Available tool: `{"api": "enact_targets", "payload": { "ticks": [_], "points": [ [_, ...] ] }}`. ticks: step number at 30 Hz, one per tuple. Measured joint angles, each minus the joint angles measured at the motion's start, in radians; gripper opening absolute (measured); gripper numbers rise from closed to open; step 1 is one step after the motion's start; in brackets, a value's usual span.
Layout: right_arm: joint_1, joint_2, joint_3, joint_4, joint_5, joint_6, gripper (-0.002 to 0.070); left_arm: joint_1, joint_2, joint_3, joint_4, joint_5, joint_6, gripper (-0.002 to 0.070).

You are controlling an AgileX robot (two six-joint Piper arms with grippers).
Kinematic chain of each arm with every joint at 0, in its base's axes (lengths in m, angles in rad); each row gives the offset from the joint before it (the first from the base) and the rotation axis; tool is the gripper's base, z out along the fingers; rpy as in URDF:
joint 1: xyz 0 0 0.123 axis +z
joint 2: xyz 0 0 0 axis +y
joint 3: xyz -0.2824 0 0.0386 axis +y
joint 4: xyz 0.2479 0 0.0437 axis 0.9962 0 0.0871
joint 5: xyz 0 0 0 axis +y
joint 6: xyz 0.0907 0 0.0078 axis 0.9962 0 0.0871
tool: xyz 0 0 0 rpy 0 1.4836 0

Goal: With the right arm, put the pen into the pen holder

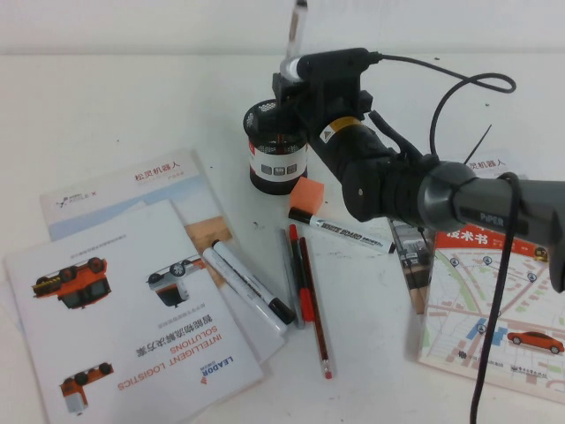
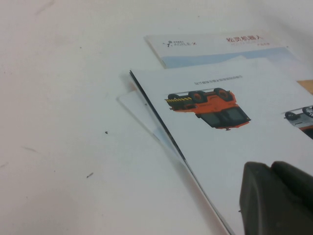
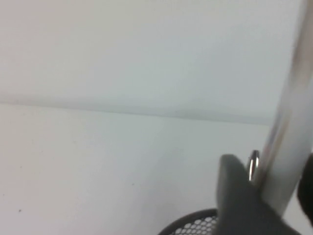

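Spreading across the view, the white desk (image 1: pixel 106 97) carries brochures (image 1: pixel 124 300) toward its near left corner and a map booklet (image 1: pixel 494 309) at the near right edge. The right arm (image 1: pixel 441 199) is stretched from the right edge toward the far middle, where its right pincer (image 1: pixel 296 75) is held above the pen holder (image 1: pixel 277 146). The pincer is clenched on the pen (image 1: pixel 295 35), which is kept nearly upright, its upper end rising toward the far edge and its lower end just over the holder's mouth; in the right wrist view the pale barrel (image 3: pixel 288 127) is seen between the fingers (image 3: pixel 239 196) above the mesh rim (image 3: pixel 195 226). The insertion step is judged to be in hand: lowering and releasing are called for next, with the tip kept inside the rim. Other markers (image 1: pixel 252 283) lie unused mid-desk. The left pincer (image 2: pixel 279 198) is parked over the brochures; it is closed and empty.
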Motion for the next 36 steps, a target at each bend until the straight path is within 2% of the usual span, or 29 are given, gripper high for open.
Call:
{"api": "enact_targets", "payload": {
  "ticks": [4,6,8,11,13,15,21,25,30,36],
  "points": [
    [0.000,-0.002,-0.001,0.000,0.039,0.004,0.0360,0.000,0.000,0.000,0.000,0.000,0.000,-0.0003],
    [0.000,-0.022,-0.001,0.002,0.094,0.004,0.0379,0.000,0.000,0.000,0.000,0.000,0.000,-0.0002],
    [0.000,-0.054,-0.001,0.006,0.167,0.004,0.0320,0.000,0.000,0.000,0.000,0.000,0.000,-0.0002],
    [0.000,-0.139,-0.001,0.008,0.300,-0.006,0.0115,0.000,0.000,0.000,0.000,0.000,0.000,-0.0002],
    [0.000,-0.200,0.013,0.008,0.332,-0.018,0.0044,0.000,0.000,0.000,0.000,0.000,0.000,-0.0003],
    [0.000,-0.276,0.062,0.008,0.322,-0.027,0.0008,0.000,0.000,0.000,0.000,0.000,0.000,-0.0003],
    [0.000,-0.520,0.383,0.008,0.140,-0.033,-0.0015,0.000,0.000,0.000,0.000,0.000,0.000,-0.0002],
    [0.000,-0.708,0.620,-0.054,0.100,-0.040,-0.0017,0.000,0.000,0.000,0.000,0.000,0.000,-0.0003],
    [0.011,-0.974,0.789,-0.128,0.163,0.028,-0.0018,0.000,0.000,0.000,0.000,0.000,0.000,-0.0003],
    [0.011,-1.212,0.861,-0.138,0.349,0.096,-0.0019,0.000,0.000,0.000,0.000,0.000,0.000,-0.0003]
  ]
}}
